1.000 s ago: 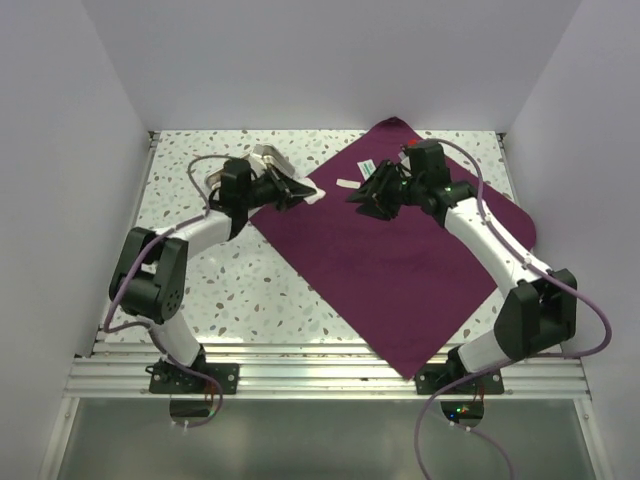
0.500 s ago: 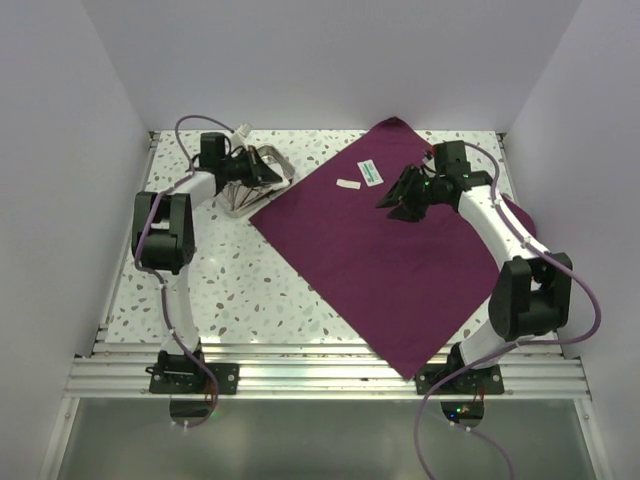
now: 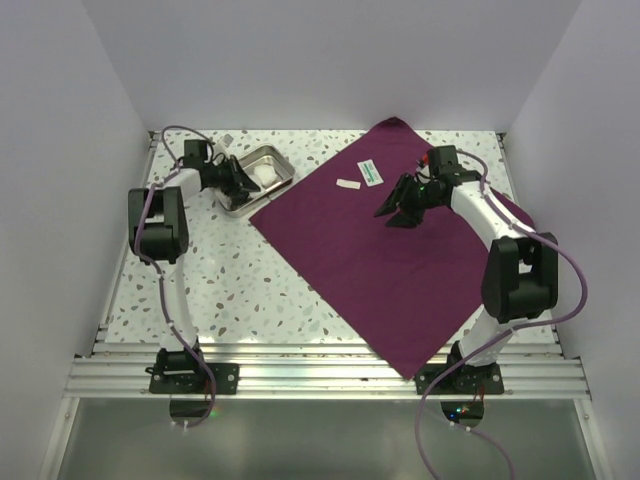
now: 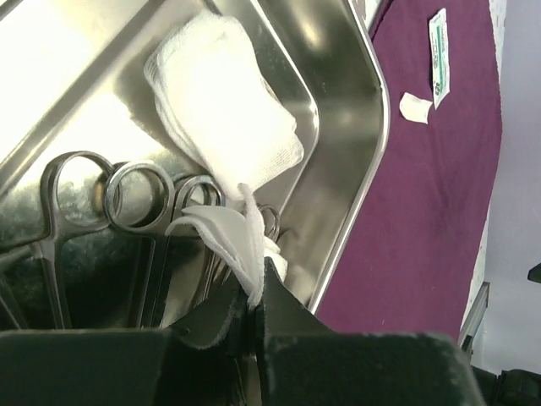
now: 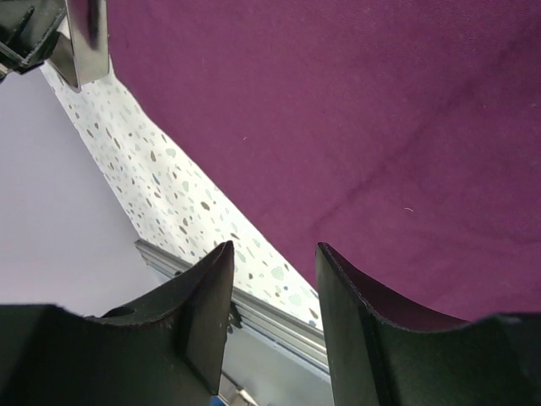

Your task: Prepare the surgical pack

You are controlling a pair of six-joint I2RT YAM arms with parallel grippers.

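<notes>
A plum-purple cloth [image 3: 390, 255] lies spread as a diamond on the speckled table. Just off its left corner stands a steel tray [image 3: 283, 165]. In the left wrist view the tray [image 4: 372, 144] holds a folded gauze pad [image 4: 224, 106] and the ring handles of scissors and forceps [image 4: 135, 194]. My left gripper [image 4: 254, 296] is shut on a second gauze pad [image 4: 221, 227] over the tray's near-left part [image 3: 232, 182]. Two small packets [image 3: 372, 171] [image 3: 349, 184] rest on the cloth's upper part. My right gripper [image 3: 395, 210] [image 5: 275, 254] hovers open over the cloth [image 5: 338, 110], holding nothing.
White walls close in the table on the left, back and right. An aluminium rail [image 3: 330, 365] runs along the near edge. Bare speckled table [image 3: 230, 280] lies to the left of the cloth. The cloth's right corner [image 3: 520, 225] is folded over near the right wall.
My left arm swung down and to the left, its gripper drawing from the cloth's left corner to the tray. My right gripper shifted to the right, away from the packets, still open.
</notes>
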